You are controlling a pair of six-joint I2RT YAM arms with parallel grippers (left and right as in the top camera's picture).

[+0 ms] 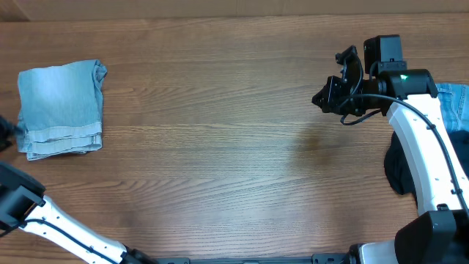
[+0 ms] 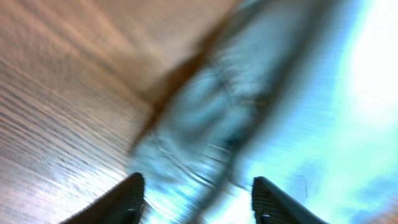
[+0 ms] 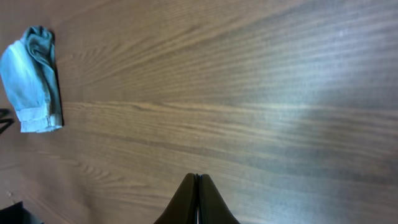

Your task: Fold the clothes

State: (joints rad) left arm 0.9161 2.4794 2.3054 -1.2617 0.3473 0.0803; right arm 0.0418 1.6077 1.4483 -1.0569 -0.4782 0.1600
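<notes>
A folded light-blue denim garment [image 1: 60,108] lies at the far left of the wooden table. It also shows in the right wrist view [image 3: 31,78] at the far left, and blurred and close up in the left wrist view [image 2: 261,106]. My left gripper [image 2: 198,193] is open, its fingers just above the denim; in the overhead view only a dark tip of it shows at the left edge [image 1: 6,136]. My right gripper [image 1: 322,99] is shut and empty above bare wood at the right [image 3: 198,186].
More clothes sit at the right edge: a blue denim piece [image 1: 456,103] and a dark garment [image 1: 399,169], partly hidden by the right arm. The left arm's white link [image 1: 66,231] crosses the front left corner.
</notes>
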